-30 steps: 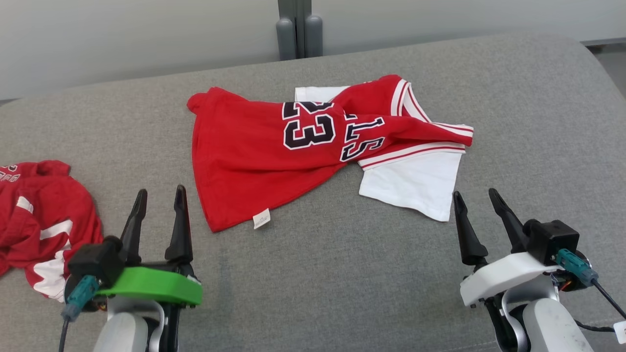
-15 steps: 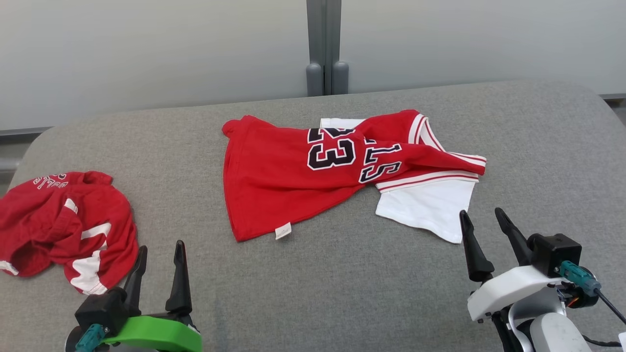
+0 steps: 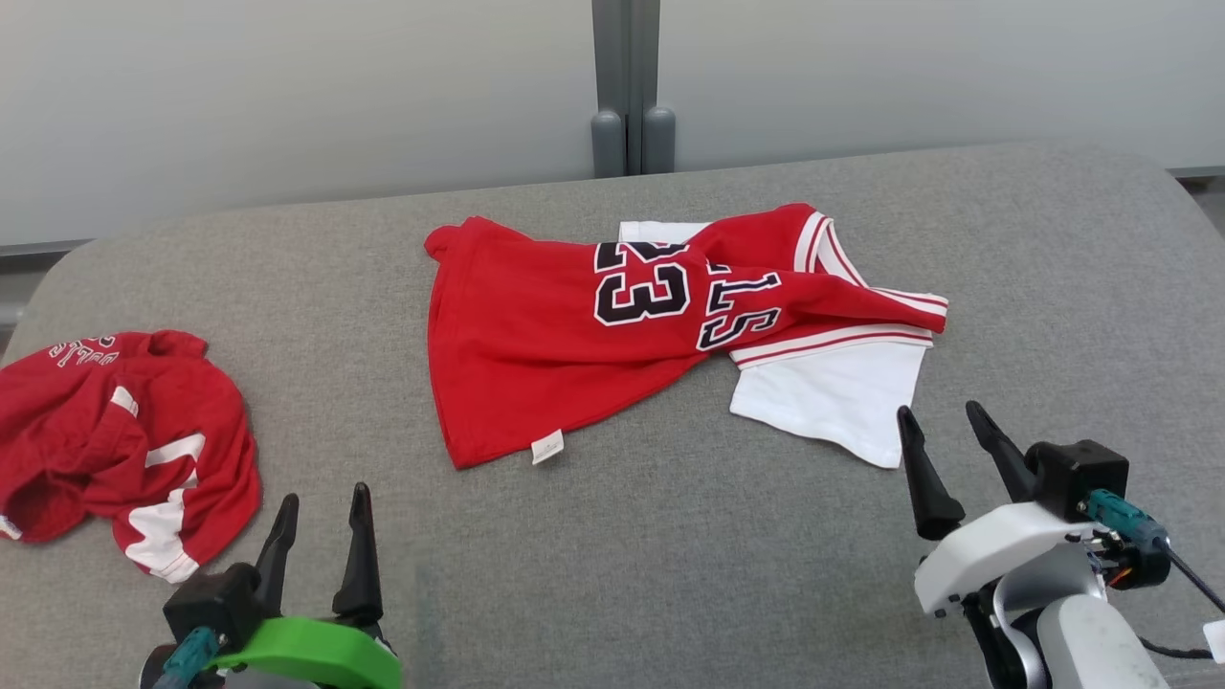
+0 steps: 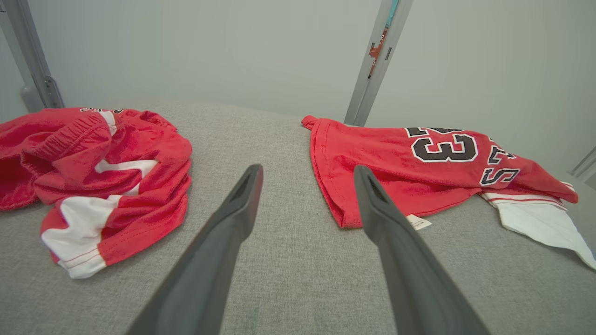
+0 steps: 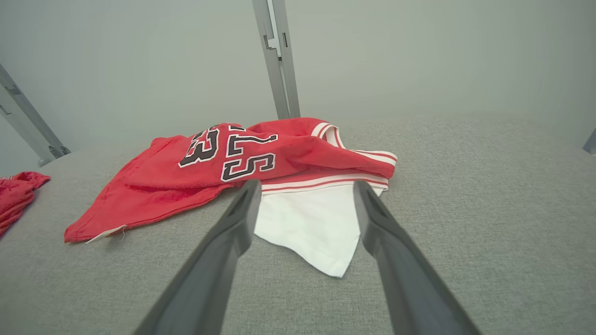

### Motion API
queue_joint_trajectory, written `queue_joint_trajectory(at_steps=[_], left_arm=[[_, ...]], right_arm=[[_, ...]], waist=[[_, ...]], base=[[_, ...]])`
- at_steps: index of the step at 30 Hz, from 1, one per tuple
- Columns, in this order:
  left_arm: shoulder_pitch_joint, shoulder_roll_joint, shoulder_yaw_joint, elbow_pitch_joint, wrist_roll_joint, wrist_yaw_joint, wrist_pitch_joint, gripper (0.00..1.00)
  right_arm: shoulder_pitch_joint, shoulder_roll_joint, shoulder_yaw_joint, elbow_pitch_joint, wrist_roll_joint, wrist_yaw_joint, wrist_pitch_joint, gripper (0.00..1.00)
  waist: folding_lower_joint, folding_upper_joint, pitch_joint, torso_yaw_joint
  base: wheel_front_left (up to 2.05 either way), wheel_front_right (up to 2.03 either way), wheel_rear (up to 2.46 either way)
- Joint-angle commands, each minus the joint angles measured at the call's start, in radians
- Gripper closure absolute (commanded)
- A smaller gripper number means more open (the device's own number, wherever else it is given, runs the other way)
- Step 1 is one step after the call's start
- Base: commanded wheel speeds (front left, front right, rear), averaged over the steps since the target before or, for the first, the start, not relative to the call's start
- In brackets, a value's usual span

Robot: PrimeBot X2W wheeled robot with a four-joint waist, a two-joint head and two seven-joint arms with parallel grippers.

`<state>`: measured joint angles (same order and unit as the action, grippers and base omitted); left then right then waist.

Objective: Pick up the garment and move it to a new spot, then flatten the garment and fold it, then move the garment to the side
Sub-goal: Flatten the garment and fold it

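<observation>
- The garment [image 3: 536, 354], a red top w/ "23" on it, lies in the middle of the grey desk [image 3: 670, 574], toward the far side.
- It is crumpled: the red part is twisted over itself, & a white part [image 3: 833, 402] pokes out at the right.
- It lies loose b/c no hand has it. So step 1 (pick up) looks not begun.
- The left hand [image 3: 325, 493] has its fingers wide apart & holds nothing. It sits low by the near edge, well apart from the top.
- In the left wrist view its fingers point btw the two cloth heaps, one finger in line w/ the red hem corner.
- The right hand [image 3: 938, 410] is wide too, & empty. Its tips are just beside the white part's near corner, not touching, I think.
- It is prob. put there to grab that corner first. Wide fingers = ready to pinch cloth.
- A small white label [image 3: 547, 447] sticks out at the red hem's near corner. Maybe a good spot for the left hand.
- Other stuff: a 2nd red-&-white cloth heap [image 3: 115, 431] sits at the desk's left side, well apart from the top.
- The left hand is near that heap, so it could snag it by mistake.
- Behind the desk are a pale wall [image 3: 287, 96] & a grey post [image 3: 627, 86]. They are not in the way.
- There is bare desk on the near side & the right for a new spot.
</observation>
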<state>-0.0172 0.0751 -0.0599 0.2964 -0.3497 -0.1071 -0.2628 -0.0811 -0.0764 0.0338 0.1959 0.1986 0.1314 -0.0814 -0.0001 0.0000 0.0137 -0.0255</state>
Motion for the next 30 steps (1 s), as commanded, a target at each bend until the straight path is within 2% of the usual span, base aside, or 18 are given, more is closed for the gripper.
queue_joint_trajectory(at_steps=[1, 6, 11, 15, 23, 30], left_arm=[[-0.044, -0.002, -0.003, 0.021, -0.003, -0.005, 0.021, 0.00], [-0.170, -0.008, -0.035, 0.137, -0.029, -0.004, 0.145, 0.00], [-0.316, -0.014, -0.075, 0.268, -0.049, 0.010, 0.273, 0.00], [-0.399, -0.018, -0.101, 0.361, -0.057, 0.031, 0.311, 0.00], [-0.482, -0.023, -0.153, 0.492, -0.080, 0.066, 0.340, 0.00], [-0.495, -0.028, -0.213, 0.555, -0.116, 0.086, 0.343, 0.00]], right_arm=[[-0.027, -0.003, -0.013, 0.011, -0.005, -0.001, 0.016, 0.00], [-0.119, 0.016, -0.080, 0.081, -0.018, -0.001, 0.153, 0.00], [-0.228, 0.025, -0.134, 0.185, -0.061, -0.001, 0.241, 0.00], [-0.306, 0.025, -0.144, 0.284, -0.055, -0.001, 0.250, 0.00], [-0.421, 0.025, -0.117, 0.494, -0.034, -0.001, 0.185, 0.00], [-0.469, 0.029, -0.016, 0.650, 0.033, -0.001, 0.151, 0.00]], waist=[[0.0001, 0.0000, 0.018, -0.001], [0.0001, 0.0000, 0.066, -0.004], [0.0001, 0.0000, 0.123, -0.011], [0.0001, 0.0000, 0.165, -0.020], [0.0001, 0.0000, 0.226, -0.042], [0.0001, 0.0000, 0.237, -0.042]], base=[[0.00, 0.00, 0.00], [0.00, 0.00, 0.00], [0.00, 0.00, 0.00], [0.00, 0.00, 0.00], [0.00, 0.00, 0.00], [0.00, 0.00, 0.00]])
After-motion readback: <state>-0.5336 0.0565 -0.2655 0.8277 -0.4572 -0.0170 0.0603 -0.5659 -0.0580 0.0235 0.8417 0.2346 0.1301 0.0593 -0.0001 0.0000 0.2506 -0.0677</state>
